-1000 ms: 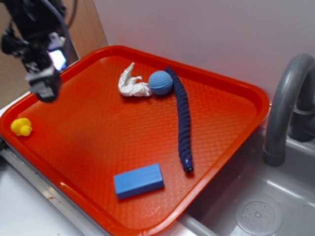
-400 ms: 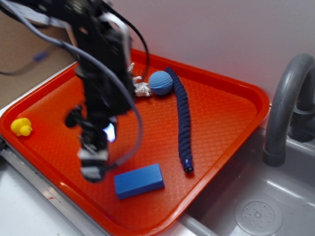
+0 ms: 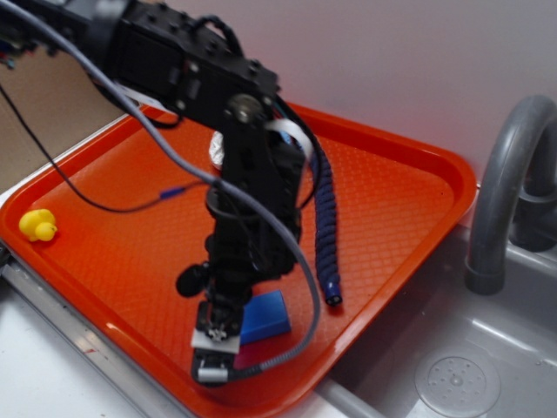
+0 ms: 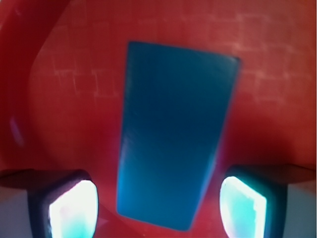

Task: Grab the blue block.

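Left to right, exterior view: yellow duck sits well off to the gripper's far side on the tray, irrelevant. Gripper hangs low over the tray's near edge, arm covering most of the blue block; only the block's right end shows past it. Dark rope lies just beyond the block, apart from it.

Wrist view settles the geometry: block lies directly below and ahead of the gripper, centred between the two fingers. Its long axis runs away from the gripper, slightly skewed, so the jaws straddle the short dimension. That's the right way to pinch it.

Jaws are spread wide, one finger on each side of the block's near end, visible gap on both sides, nothing held. Cannot tell if the fingertips are down at tray level yet.

Judgement: closing needs only a small yaw correction, if any.
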Controlling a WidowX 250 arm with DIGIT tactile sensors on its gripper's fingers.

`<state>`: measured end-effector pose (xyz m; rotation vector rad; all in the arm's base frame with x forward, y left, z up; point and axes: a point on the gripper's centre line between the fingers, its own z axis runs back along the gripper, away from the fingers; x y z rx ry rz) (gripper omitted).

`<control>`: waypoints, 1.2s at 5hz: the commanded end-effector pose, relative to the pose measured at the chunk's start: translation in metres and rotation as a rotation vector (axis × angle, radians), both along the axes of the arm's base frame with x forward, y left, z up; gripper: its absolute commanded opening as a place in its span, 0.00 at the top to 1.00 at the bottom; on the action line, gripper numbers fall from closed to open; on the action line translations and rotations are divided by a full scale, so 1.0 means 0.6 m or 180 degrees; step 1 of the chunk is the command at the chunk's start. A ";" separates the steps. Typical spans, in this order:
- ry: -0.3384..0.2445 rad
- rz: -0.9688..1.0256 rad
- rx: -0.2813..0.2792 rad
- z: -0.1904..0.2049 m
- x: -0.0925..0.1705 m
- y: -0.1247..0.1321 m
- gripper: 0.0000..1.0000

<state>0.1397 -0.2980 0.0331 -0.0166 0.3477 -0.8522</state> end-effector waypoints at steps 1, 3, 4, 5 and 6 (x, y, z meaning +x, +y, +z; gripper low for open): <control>-0.0145 0.0103 0.0231 -0.010 -0.041 -0.025 0.00; -0.0453 0.0541 0.0863 0.010 -0.049 -0.012 1.00; -0.0573 0.0814 0.0838 0.048 -0.036 0.016 1.00; -0.0618 0.1661 0.0311 0.126 0.000 0.103 1.00; -0.0716 0.2380 0.0178 0.202 0.013 0.193 1.00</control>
